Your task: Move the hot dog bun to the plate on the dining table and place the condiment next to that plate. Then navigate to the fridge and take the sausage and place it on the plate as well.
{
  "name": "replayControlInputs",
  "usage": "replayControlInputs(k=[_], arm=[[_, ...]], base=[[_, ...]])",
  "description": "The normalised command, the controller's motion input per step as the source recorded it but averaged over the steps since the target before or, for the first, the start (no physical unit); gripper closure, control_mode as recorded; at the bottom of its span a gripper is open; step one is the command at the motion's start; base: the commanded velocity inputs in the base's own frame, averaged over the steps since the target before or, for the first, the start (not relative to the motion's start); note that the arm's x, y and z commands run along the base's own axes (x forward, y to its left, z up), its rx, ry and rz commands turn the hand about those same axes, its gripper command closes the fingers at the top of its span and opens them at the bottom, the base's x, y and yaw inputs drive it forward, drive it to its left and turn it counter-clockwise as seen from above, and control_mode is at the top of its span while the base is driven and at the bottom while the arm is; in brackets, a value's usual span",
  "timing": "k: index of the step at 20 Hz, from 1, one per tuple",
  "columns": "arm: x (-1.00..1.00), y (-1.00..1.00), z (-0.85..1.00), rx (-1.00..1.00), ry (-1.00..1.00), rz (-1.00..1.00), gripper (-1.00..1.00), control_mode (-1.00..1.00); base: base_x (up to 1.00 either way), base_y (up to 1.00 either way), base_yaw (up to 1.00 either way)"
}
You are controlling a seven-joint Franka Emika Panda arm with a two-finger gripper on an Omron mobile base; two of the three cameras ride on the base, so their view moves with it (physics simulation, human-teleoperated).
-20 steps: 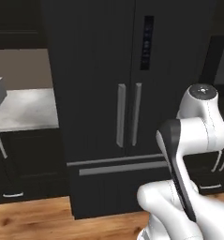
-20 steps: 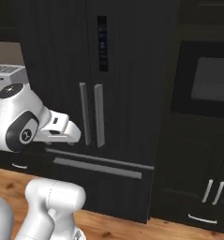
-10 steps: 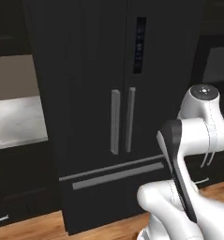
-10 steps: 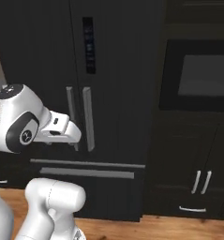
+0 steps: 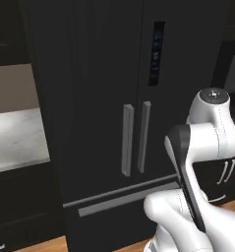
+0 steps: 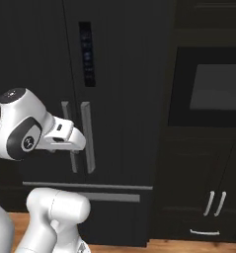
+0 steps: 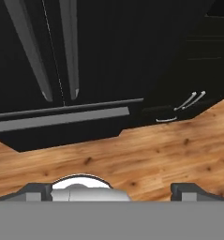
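The fridge (image 5: 114,98) is seen as a tall black appliance with its two upper doors closed. Two slim grey vertical handles (image 5: 135,139) are set side by side at the seam between the doors, and a long grey horizontal handle (image 5: 124,202) runs across the drawer front below them. A narrow dark control panel (image 5: 157,53) with faint markings is set into the right-hand door, above the handles. In the right base view the same fridge (image 6: 114,74) is shown with its panel (image 6: 87,53) and vertical handles (image 6: 87,136).

In the hand view the fridge (image 7: 108,47) is seen ahead of and above the gripper (image 7: 111,190), well apart from it, with a strip of wooden floor (image 7: 132,154) lying between them. The gripper's two dark finger tips are seen widely separated at the bottom of that view, and nothing is held between them. The lower ends of the vertical handles (image 7: 57,51) and the drawer handle (image 7: 62,118) are visible there.

To the left of the fridge, a marble wall counter (image 5: 15,140) is seen in the left base view. To its right, a built-in oven (image 6: 218,89) and black cabinets (image 6: 203,197) with curved metal handles are seen in the right base view.
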Motion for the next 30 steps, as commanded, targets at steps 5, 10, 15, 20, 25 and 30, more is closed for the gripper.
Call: replayControlInputs(k=[5, 10, 15, 20, 25, 30], arm=[[0.00, 0.00, 0.00, 0.00, 0.00, 0.00, -1.00, 1.00], [0.00, 0.00, 0.00, 0.00, 0.00, 0.00, -1.00, 1.00], [0.00, 0.00, 0.00, 0.00, 0.00, 0.00, -1.00, 1.00], [0.00, 0.00, 0.00, 0.00, 0.00, 0.00, -1.00, 1.00], [-0.08, 0.00, 0.00, 0.02, -0.01, 0.00, -1.00, -1.00], [0.28, -0.06, 0.04, 0.07, -0.18, -0.04, -1.00, -1.00]], base=[[-0.34, -0.01, 0.16], [-0.21, -0.04, 0.42], [-0.32, -0.22, 0.32], [-0.43, -0.29, -0.01], [-0.30, -0.02, -0.01], [0.00, 0.00, 0.00]])
